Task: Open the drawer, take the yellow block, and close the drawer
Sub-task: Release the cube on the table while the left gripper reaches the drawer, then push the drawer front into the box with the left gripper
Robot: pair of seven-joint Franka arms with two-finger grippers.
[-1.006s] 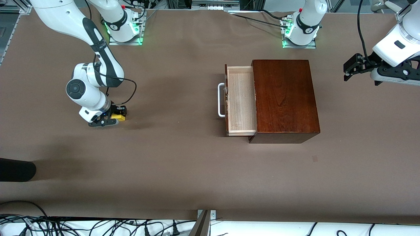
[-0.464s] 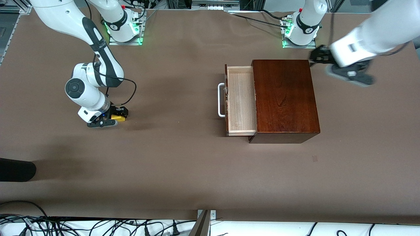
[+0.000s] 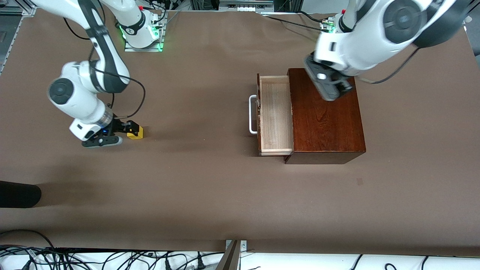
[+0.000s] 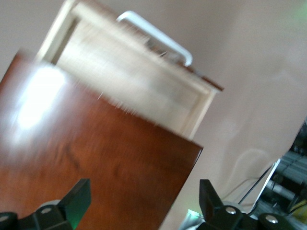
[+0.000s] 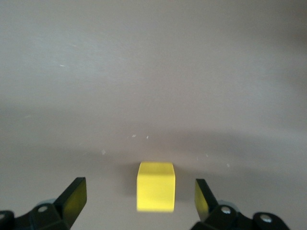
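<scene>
The yellow block [image 3: 135, 132] rests on the brown table toward the right arm's end. My right gripper [image 3: 120, 131] is raised above it and open. In the right wrist view the block [image 5: 156, 186] sits between the spread fingers [image 5: 75, 195] and touches neither. The drawer [image 3: 275, 114] is pulled out of the dark wooden box [image 3: 326, 116], its pale inside bare, with the white handle [image 3: 252, 114] on its front. My left gripper [image 3: 332, 90] hangs over the box top, open and empty. The left wrist view shows the box [image 4: 96, 148], drawer [image 4: 129, 91] and handle [image 4: 158, 36].
A black object [image 3: 18, 194] juts in at the table's edge toward the right arm's end. Cables [image 3: 112, 258] run along the edge nearest the front camera. The arm bases [image 3: 142, 30] stand along the edge farthest from it.
My right gripper has let go of the yellow block and drawn back from it. My left arm has swung in from its end of the table to over the box.
</scene>
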